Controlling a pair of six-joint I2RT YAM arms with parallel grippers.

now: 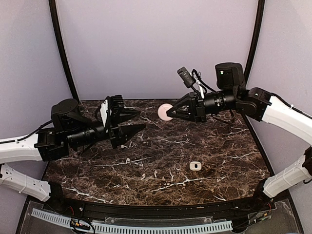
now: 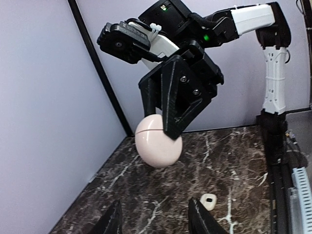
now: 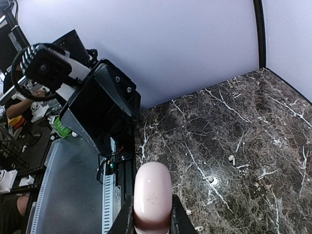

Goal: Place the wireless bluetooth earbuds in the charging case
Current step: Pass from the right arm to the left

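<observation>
Dark brown marble table (image 1: 214, 146), overhead view: the right gripper (image 1: 171, 112) is raised well above it and closed on a pale pink, egg-shaped charging case (image 1: 164, 111), which it holds out toward the left arm. The left gripper (image 1: 142, 120) faces the case but is apart from it, jaws parted and empty. A small white case (image 1: 195, 166) lies on the table nearer the front, with neither arm near it.

Left wrist view: the pink case hangs in the right gripper, pinched across its upper half. Its seam line shows and the lid is closed. In my judgement it is presented this way so the free left gripper can take the other half and open it, since nothing can go in until it is opened.

Right wrist view: the case sits between that gripper's own fingers at the lower edge. Two wireless bluetooth earbuds (image 3: 231, 159) lie loose on the table, well apart from the case. A further white speck near the bottom edge cannot be identified. No earbud is seated, so I assess the task as barely begun.
</observation>
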